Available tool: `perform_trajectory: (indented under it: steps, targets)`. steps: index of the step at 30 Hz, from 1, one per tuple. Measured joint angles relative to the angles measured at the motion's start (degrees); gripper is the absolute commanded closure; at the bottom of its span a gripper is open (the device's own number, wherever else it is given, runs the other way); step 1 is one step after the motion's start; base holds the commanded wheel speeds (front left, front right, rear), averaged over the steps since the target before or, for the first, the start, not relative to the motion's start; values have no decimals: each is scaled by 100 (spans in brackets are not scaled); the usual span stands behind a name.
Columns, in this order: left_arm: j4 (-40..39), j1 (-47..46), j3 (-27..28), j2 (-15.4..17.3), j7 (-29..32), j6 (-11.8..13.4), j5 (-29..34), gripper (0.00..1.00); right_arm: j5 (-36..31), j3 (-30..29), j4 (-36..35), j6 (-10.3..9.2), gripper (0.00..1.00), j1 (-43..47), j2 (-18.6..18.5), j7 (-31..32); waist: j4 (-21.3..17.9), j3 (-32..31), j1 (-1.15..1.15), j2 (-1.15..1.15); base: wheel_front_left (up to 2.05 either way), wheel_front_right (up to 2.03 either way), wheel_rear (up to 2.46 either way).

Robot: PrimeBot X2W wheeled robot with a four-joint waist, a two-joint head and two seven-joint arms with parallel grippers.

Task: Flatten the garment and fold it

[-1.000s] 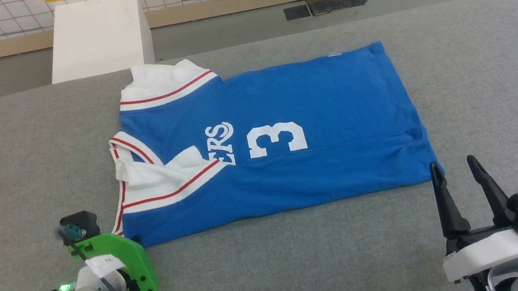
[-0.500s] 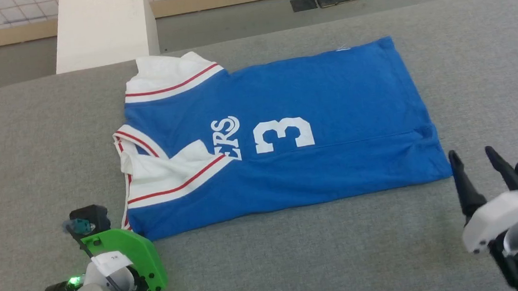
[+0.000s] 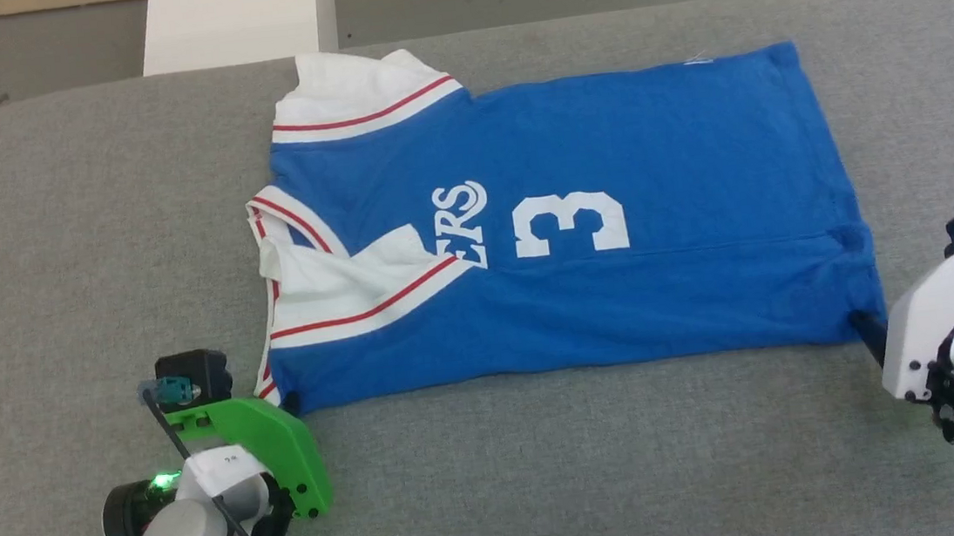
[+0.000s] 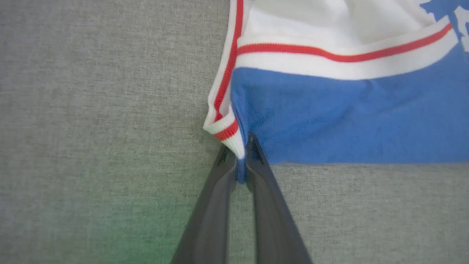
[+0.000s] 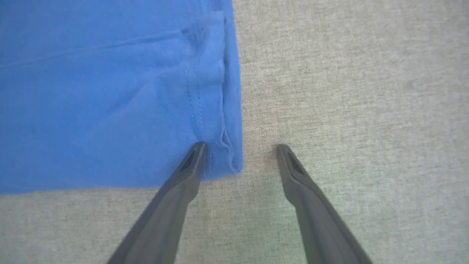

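On the table (image 3: 551, 488) the garment (image 3: 676, 152) lies flat at centre, collar toward 9 o'clock, hem toward 3. The left gripper (image 4: 242, 154), open a second ago, has clamped onto its 7 o'clock corner. The right gripper (image 5: 240, 146) has advanced to the 4 o'clock corner, jaws still wide apart, one finger on the cloth. One corner looks secured; the other needs pinching before any fold.

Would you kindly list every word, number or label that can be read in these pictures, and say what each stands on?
"ERS": white letters, turned sideways, on the royal-blue jersey T-shirt with white sleeves.
"3": white numeral beside those letters, same shirt.
White tag on the green bracket, lower left of the head view: marks too small to read.
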Motion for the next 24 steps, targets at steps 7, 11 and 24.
perform_trajectory:
  steps: [7, 11, 24]
  targets:
    - [-24, -31, -35, 1, -22, -52, 0, 100, 142, 101, -41, -1, 92, -242, -69, 973, 94, 109, 0, 0, 0, 0, 0]
    - [-38, -41, -55, 4, -167, -88, 30, 100, 226, 200, -261, -1, 100, -180, -80, 904, 101, 84, 0, 0, 0, 0, 0]
    - [-715, 704, 159, 186, -1424, 219, 409, 100, 770, 595, -1158, 0, 100, 1054, -215, -1417, 67, -396, 0, 0, 0, 0, 0]
